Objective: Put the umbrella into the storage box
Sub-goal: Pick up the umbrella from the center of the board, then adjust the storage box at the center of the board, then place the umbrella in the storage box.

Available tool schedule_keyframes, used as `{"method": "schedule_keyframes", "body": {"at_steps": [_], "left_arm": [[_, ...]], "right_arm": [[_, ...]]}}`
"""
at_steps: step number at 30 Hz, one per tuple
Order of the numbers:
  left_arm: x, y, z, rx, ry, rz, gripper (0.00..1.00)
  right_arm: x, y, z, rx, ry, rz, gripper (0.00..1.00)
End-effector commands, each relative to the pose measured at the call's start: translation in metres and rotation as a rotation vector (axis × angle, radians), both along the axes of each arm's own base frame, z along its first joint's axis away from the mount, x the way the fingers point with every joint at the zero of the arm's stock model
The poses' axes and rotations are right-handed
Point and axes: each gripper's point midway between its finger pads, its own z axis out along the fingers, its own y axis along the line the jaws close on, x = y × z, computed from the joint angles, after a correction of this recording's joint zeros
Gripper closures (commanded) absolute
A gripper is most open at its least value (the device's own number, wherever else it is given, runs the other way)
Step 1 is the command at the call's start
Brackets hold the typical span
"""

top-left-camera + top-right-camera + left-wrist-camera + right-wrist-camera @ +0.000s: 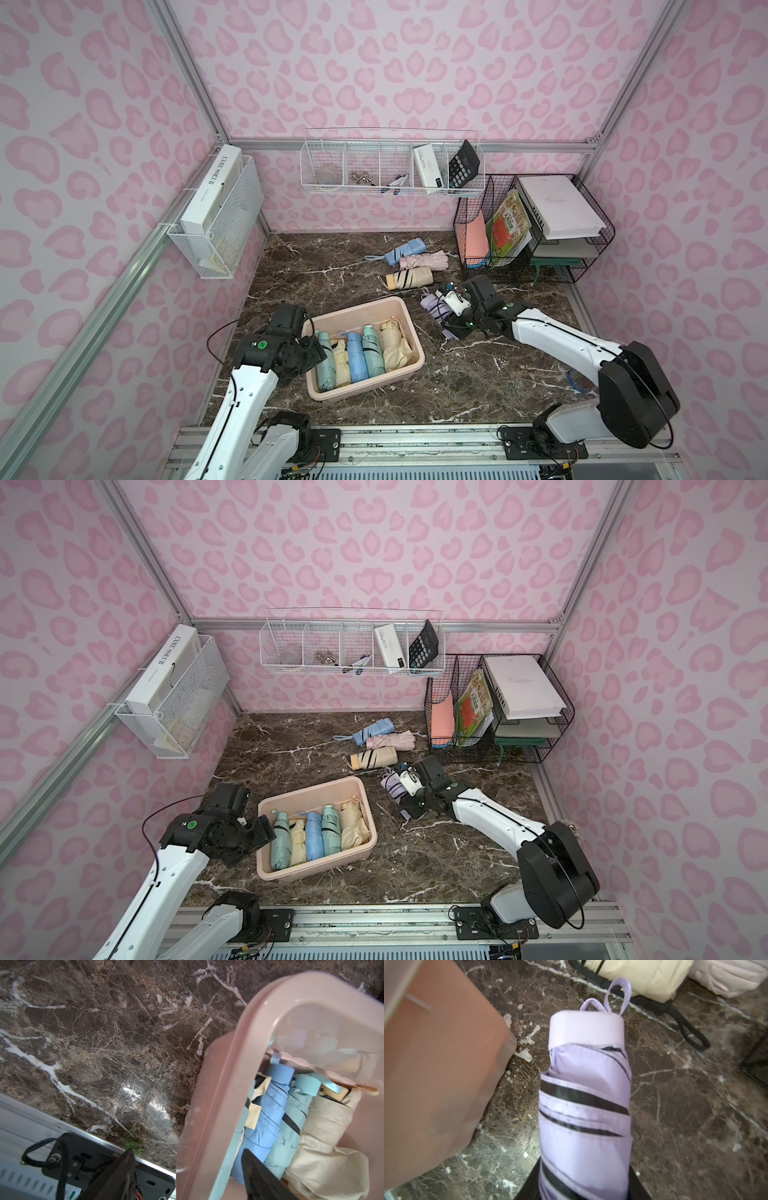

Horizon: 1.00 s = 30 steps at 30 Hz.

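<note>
Five umbrellas (357,357) fill the box (365,384); a lilac umbrella (430,303) is outside it.
In a top view the box stands on the bench (478,374), with the lilac umbrella at its 2 o'clock under the right hand (444,311) and the left hand (316,345) at its 9 o'clock end. Left wrist: fingers (261,1178) apart, straddling the rim of the box (232,1084). Right wrist: the jaws are clamped on the lilac umbrella (585,1105), the box (436,1064) just beside it.
</note>
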Motion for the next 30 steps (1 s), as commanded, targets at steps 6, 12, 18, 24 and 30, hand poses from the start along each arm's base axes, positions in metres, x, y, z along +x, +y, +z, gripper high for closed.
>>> {"method": "schedule_keyframes", "body": {"at_steps": [6, 12, 18, 24, 30], "left_arm": [[0.005, -0.010, -0.008, -0.048, -0.008, -0.040, 0.51], [0.015, -0.034, -0.011, -0.173, -0.014, -0.041, 0.80], [0.020, -0.047, -0.003, -0.165, -0.081, 0.031, 0.82], [0.016, -0.060, -0.010, -0.110, -0.053, -0.015, 0.85], [0.015, -0.058, -0.002, -0.099, -0.063, -0.008, 0.85]], "right_arm": [[-0.014, -0.005, 0.056, 0.170, 0.023, -0.145, 0.80], [-0.020, 0.015, 0.113, 0.377, 0.028, -0.188, 0.82], [-0.041, 0.062, 0.143, 0.449, 0.073, -0.113, 0.82], [-0.070, 0.128, 0.129, 0.444, 0.144, 0.046, 0.82], [-0.090, 0.181, 0.100, 0.400, 0.209, 0.165, 0.82]]}}
